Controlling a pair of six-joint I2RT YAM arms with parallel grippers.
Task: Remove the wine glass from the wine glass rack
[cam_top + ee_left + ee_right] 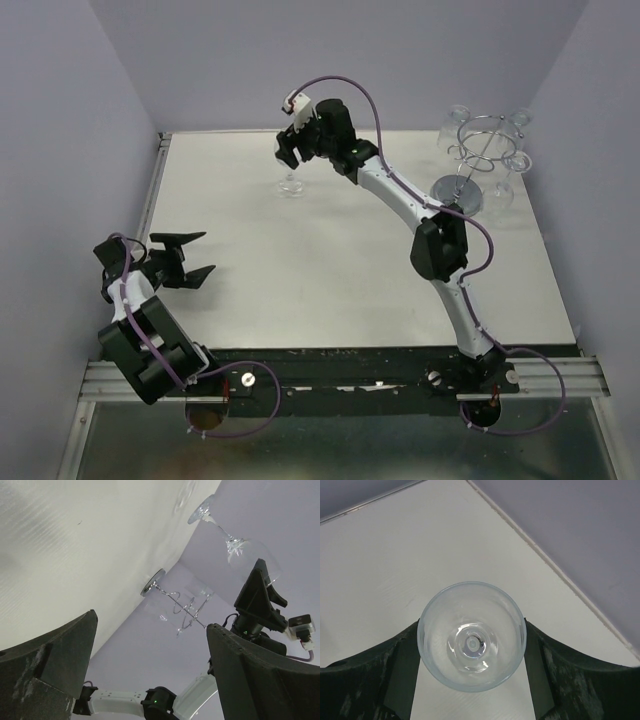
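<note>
The wine glass (471, 636) stands upright between my right gripper's fingers (395, 675), its bowl touching both. In the top view only its foot (291, 186) shows, at or just above the table's far middle, below my right gripper (293, 150). The chrome wine glass rack (480, 150) stands at the far right corner on its disc base (455, 192), with other glasses hanging from its rings. My left gripper (190, 257) is open and empty at the near left. The left wrist view shows the glass (235, 545) and the rack (185, 607) far off.
Lilac walls close in the table (300, 290) on three sides. A metal rail (150, 190) runs along the left edge. The right arm (440, 250) reaches across the right half of the table, close to the rack's base.
</note>
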